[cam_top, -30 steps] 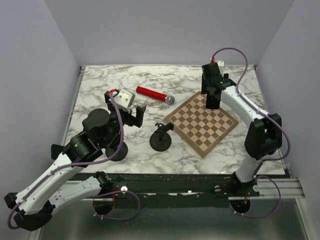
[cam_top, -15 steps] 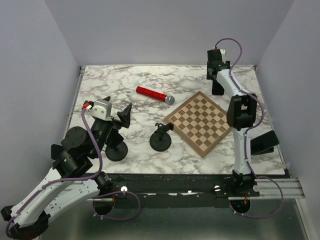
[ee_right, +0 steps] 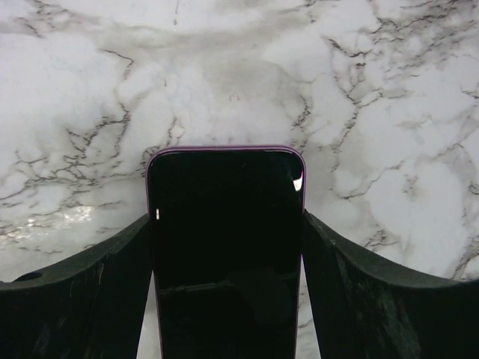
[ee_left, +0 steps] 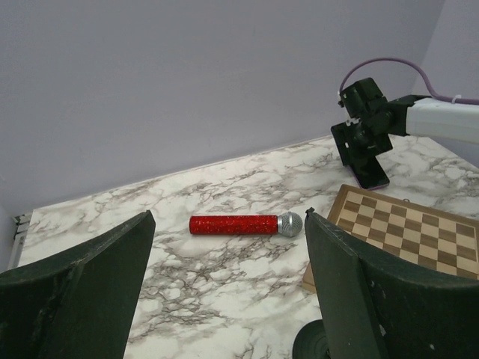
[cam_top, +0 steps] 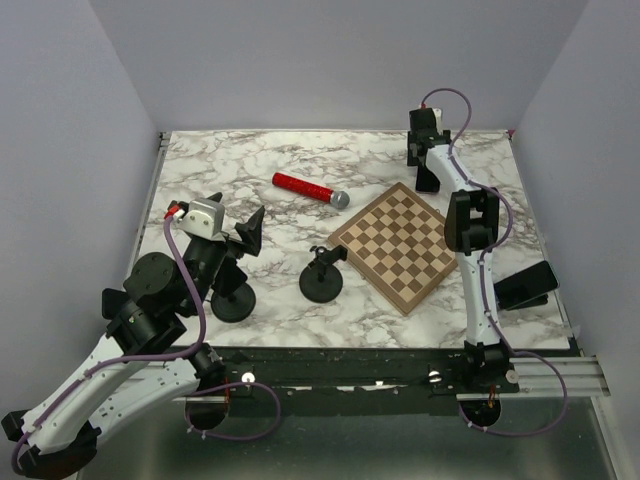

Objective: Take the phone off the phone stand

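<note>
- See the phone?
- Yes. Pinched between the two black fingers of the right end effector. Dark screen, purple rim. Touching a finger on each side.
- Where on the worktop?
- Way over at the far right, just past the far corner of the chessboard. Pointing down from the fingers, over the white and grey marble. Cannot tell if touching the marble or just above it.
- In the phone stand?
- No. Out of it and well apart from it. Black, with a round foot and a little arm on top. Standing by itself near the middle of the worktop, just beside the near left edge of the chessboard.
- And the left end effector?
- Spread wide. Nothing between its fingers. Up above the left part of the worktop, looking toward the far side.
- Anything else lying about?
- A red sparkly microphone with a silver head. Flat on the marble, between the left end effector and the phone, close to the chessboard but not touching it. Also a second black round foot, near the front, right beside the left arm.
</note>
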